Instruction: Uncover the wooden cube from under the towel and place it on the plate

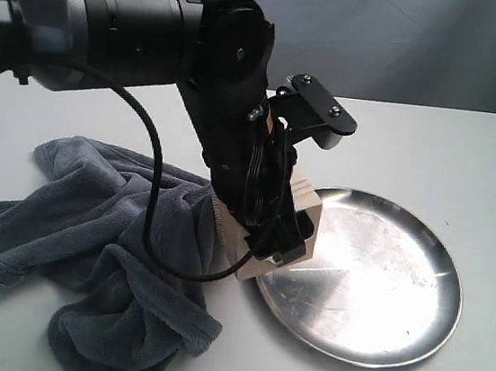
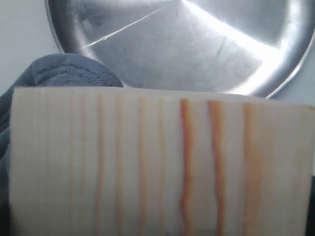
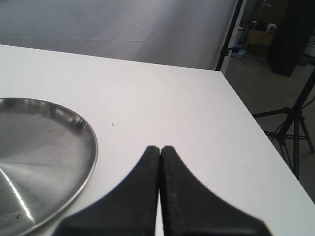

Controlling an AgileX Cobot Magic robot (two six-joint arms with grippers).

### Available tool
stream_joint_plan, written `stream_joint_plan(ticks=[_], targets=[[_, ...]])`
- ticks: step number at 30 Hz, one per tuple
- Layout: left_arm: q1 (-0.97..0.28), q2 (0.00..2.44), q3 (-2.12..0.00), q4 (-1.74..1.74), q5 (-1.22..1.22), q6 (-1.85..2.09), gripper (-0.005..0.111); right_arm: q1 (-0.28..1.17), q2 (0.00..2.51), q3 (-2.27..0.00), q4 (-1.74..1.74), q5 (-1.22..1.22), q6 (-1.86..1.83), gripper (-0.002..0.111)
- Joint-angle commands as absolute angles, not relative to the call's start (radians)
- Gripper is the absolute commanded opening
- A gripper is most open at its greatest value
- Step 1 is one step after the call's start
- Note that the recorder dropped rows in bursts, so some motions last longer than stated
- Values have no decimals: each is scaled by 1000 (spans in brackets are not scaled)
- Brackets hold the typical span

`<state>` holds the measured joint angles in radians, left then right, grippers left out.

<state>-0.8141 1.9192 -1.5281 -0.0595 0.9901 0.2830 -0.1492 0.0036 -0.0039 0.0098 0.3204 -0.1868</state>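
Exterior view: left gripper clamps the wooden cube at the plate rim, beside the towel.
Left wrist view: grained face; judged rigid, light, smooth. Grip opposite flat faces.
Right wrist view: right gripper closed, empty.

Clear over most of the plate, crowded at its left rim.

Blocked on the left by the left arm, slanting down from the upper left, with the left gripper clamped round the wooden cube right at the plate's rim. Just left of that, a heaped towel pressed up against the cube, with a loose cable looping off the arm across it. Wide open across the plate's centre and right half, and over the bare table to the right and rear. On the far side, the right gripper pinched closed, near the plate's rim but off it, with bare table beyond.
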Motion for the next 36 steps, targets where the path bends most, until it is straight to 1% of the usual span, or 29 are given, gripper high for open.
stream_joint_plan(ticks=[1,6,8,13,16,18,20,22,29,32,34,36], targets=[[-815,1910,-1541,53,974,207,52,-149,0,0,0,320,-183,0],[-811,1913,-1541,241,974,6,53,-149,0,0,0,320,-183,0],[-796,1923,-1541,246,1003,-72,53,-149,0,0,0,320,-183,0],[-736,1982,-1540,242,1078,-84,54,-135,0,0,0,320,-183,0],[-730,2003,-1540,242,1077,-85,63,-123,0,0,5,320,-183,0],[-733,2011,-1540,242,1058,-85,72,-116,0,0,5,320,-183,0],[-737,2012,-1540,236,1024,-85,77,-116,0,0,5,320,-183,0],[-737,2012,-1540,209,991,-81,79,-116,0,0,5,320,-183,0],[-737,2009,-1542,185,952,-75,78,-116,0,0,5,320,-183,0],[-737,1986,-1542,78,950,-54,77,-116,0,0,5,320,-183,0],[-737,1978,-1542,0,938,-13,70,-116,0,0,5,320,-183,0],[-737,1978,-1542,-54,928,-8,58,-116,0,0,5,320,-183,0]])
